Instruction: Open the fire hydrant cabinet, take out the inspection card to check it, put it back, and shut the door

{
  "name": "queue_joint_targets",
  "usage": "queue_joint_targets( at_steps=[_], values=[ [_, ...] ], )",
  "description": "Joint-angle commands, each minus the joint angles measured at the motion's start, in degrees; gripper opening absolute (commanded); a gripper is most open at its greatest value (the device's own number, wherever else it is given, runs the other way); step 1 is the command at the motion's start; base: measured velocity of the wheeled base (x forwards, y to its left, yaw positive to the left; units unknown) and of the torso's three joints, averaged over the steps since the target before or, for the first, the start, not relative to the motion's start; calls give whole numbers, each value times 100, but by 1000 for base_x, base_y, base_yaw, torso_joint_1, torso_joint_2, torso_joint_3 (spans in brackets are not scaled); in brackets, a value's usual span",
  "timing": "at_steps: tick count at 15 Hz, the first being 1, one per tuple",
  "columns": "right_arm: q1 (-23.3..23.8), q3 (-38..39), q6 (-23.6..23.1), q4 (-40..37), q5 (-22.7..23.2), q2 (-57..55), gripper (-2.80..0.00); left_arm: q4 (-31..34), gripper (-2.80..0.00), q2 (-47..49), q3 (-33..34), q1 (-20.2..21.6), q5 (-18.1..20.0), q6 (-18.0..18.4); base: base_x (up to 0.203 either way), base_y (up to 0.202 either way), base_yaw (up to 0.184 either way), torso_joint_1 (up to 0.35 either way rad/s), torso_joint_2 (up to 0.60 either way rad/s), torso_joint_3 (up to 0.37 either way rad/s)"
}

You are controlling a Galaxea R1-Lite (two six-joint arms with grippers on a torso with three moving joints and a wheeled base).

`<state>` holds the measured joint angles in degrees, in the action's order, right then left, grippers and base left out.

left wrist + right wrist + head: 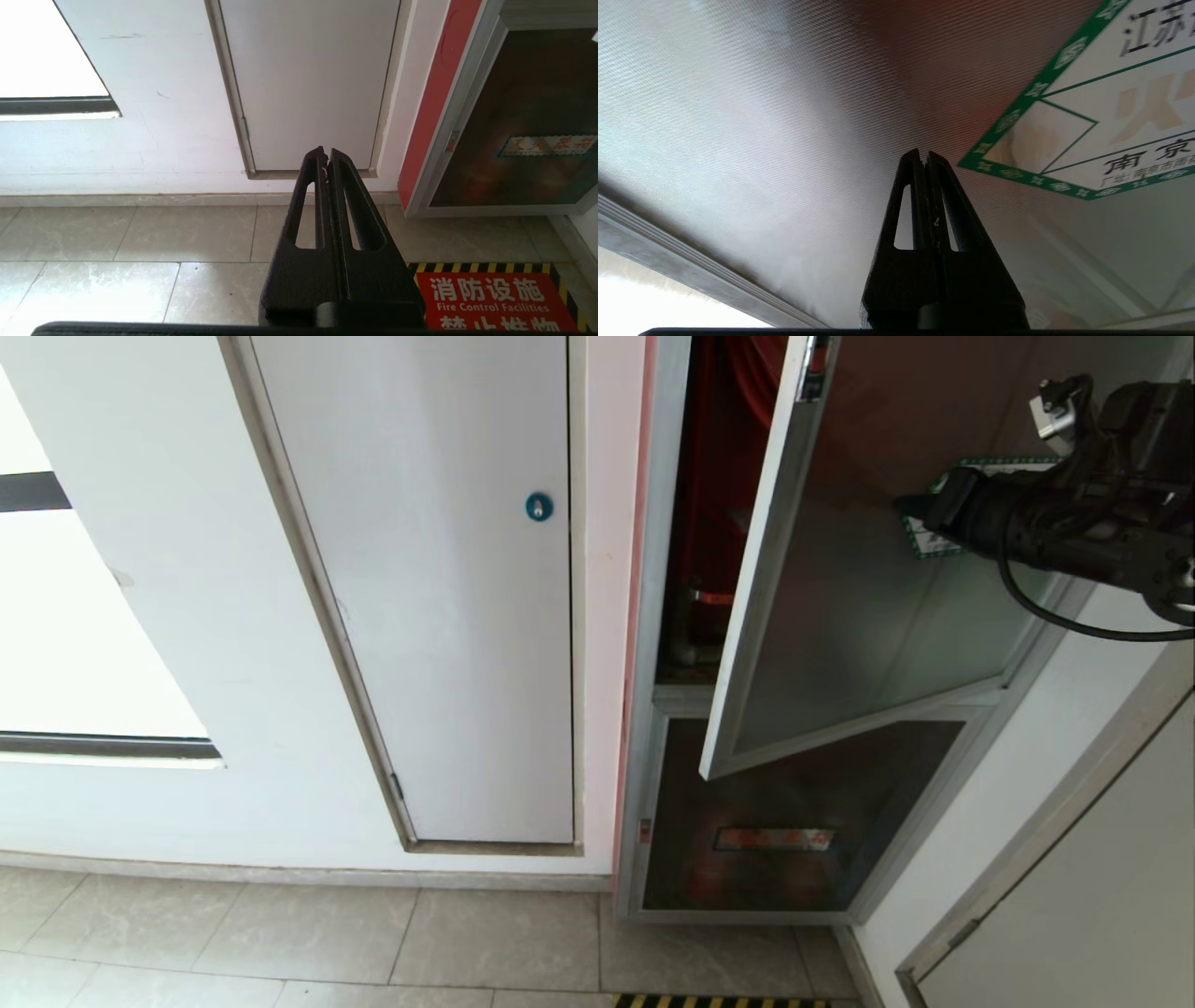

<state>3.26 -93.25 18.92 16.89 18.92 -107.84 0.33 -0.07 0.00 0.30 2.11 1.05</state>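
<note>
The fire hydrant cabinet (653, 616) stands in the wall with its silver frame, and red insides (714, 476) show through a gap. Its door (840, 616), dark glass in a silver frame, hangs partly open with the free edge swung out to the left. My right gripper (901, 504) is shut and empty, its tips (926, 156) close to the outer glass beside the green-bordered sticker (1101, 116); contact cannot be told. The left gripper (326, 154) is shut, parked low and pointing at the wall base. The inspection card is hidden.
A white panel door with a blue round lock (539, 506) is left of the cabinet. Below the open door is a smaller glass door with a red label (775, 840). A red floor sign with yellow-black edging (490, 298) lies before the cabinet.
</note>
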Motion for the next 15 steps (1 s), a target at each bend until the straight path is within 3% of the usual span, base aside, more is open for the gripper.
queue_joint_targets(
  at_steps=[1, 5, 9, 12, 15],
  values=[
    [-30, -446, 19, 7, -78, -567, -280, -6, -280, 7, 0, 5, 0, 1, 0, 0, 0, 0, 0, 0],
    [-88, -1324, 24, -385, -352, -1076, -280, -5, -280, 7, 0, 5, 2, 1, 0, 0, 0, 0, 0, 0],
    [-185, -1300, 28, -513, -383, -883, -280, 2, -280, 7, 0, 5, 0, 1, 0, 0, 0, 0, 0, 0],
    [-186, -718, 32, -573, -381, -263, -280, -2, -280, 7, 0, 5, 0, 1, 0, 0, 0, 0, 0, 0],
    [-219, 561, 16, -547, -351, 858, -280, -7, -280, 7, 0, 5, 9, 1, 0, 0, 0, 0, 0, 0]
  ],
)
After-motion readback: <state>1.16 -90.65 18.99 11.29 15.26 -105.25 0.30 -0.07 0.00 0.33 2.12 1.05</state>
